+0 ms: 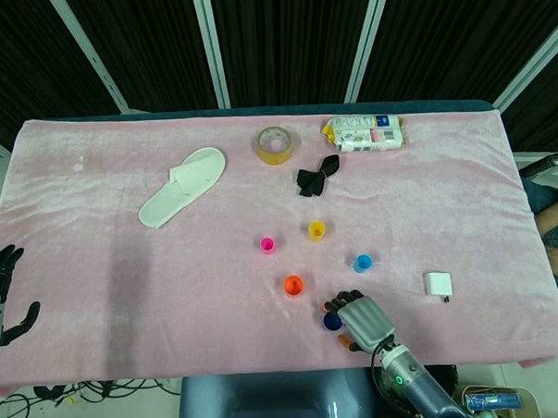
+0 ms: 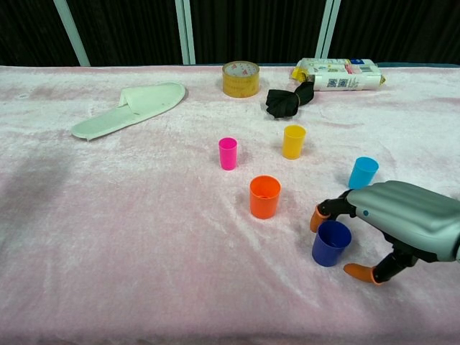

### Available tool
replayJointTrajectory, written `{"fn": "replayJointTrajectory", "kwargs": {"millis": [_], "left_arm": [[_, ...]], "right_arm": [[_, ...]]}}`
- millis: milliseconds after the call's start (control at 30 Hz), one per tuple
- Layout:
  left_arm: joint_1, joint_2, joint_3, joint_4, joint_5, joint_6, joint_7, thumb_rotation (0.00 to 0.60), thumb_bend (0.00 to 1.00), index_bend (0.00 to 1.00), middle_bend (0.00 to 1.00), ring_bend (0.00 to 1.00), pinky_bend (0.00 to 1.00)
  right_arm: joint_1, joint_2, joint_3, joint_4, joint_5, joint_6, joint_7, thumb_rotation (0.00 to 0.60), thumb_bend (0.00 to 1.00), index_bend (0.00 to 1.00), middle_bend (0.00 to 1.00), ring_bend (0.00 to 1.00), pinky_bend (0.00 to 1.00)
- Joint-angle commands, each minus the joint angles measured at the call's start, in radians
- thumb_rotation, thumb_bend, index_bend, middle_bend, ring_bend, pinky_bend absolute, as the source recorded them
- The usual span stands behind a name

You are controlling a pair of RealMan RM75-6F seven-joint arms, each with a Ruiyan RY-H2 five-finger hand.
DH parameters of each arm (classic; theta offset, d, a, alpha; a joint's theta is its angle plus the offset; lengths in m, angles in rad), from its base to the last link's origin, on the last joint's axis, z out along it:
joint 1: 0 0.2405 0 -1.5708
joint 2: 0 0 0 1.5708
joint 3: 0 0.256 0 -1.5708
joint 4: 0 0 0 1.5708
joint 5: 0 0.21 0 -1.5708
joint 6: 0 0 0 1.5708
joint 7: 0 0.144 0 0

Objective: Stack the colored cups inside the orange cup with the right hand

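Note:
The orange cup (image 2: 264, 196) (image 1: 293, 285) stands upright near the table's middle front. A dark blue cup (image 2: 330, 243) (image 1: 332, 321) stands to its right, nearer the front edge. My right hand (image 2: 392, 219) (image 1: 361, 318) arches over the blue cup with fingers spread around it, one fingertip (image 2: 318, 218) beside its far rim and the thumb tip (image 2: 359, 272) low on its right; no grip shows. Pink cup (image 2: 228, 153), yellow cup (image 2: 292, 141) and light blue cup (image 2: 362, 172) stand apart behind. My left hand (image 1: 0, 300) hangs open off the table's left edge.
At the back lie a white slipper (image 2: 129, 108), a tape roll (image 2: 241, 77), a black cloth bundle (image 2: 284, 100) and a packaged item (image 2: 341, 73). A small white box (image 1: 438, 284) sits right of my right hand.

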Motion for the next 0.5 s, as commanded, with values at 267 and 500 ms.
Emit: {"fn": "replayJointTrajectory", "kwargs": {"millis": [267,500], "left_arm": [[0.002,0.0,-0.003,-0.001,-0.008,-0.002,0.005,0.6,0.34,0.08,0.05,0.0,0.01],[0.004,0.0,-0.005,-0.003,-0.014,-0.003,0.003,0.6,0.34,0.08,0.05,0.0,0.01]], "right_arm": [[-0.004,-0.011,0.009,0.0,-0.016,0.002,0.02,0.6,0.29,0.47,0.48,0.29,0.26],[0.001,0.009,0.031,-0.041,-0.01,0.005,0.011,0.6,0.31,0.51,0.48,0.3,0.26]]}}
